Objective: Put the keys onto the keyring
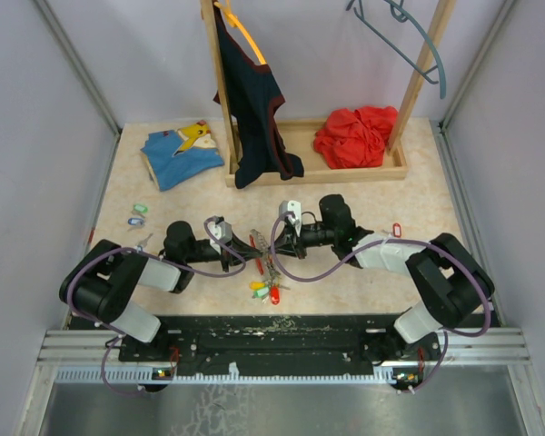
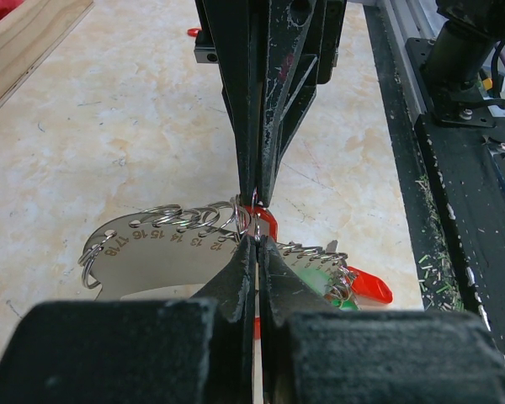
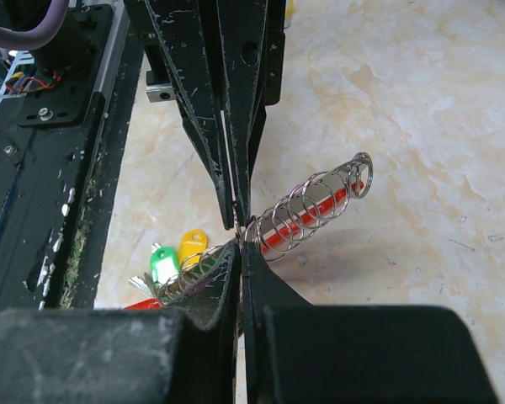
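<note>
1. Beige marbled tabletop (image 1: 345, 292) carries the keys (image 1: 265, 289), whose green, yellow and red tags are bunched just beside the meeting jaw tips.
2. Left gripper (image 2: 254, 241) and right gripper (image 3: 240, 241) stretch low, tip to tip. Each has its jaws pressed together at a small split ring (image 2: 254, 220).
3. Numbered keyring plate (image 2: 151, 252) lies flat, its long axis crosswise to both jaws.
4. Grey walls (image 1: 36, 136) enclose the table.

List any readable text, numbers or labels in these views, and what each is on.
"12 13 14 15 16": along the curved edge of the metal plate, beside its ring holes.
"17 18": same plate, at its far end, less certain.
Key tags: no legible text.
</note>
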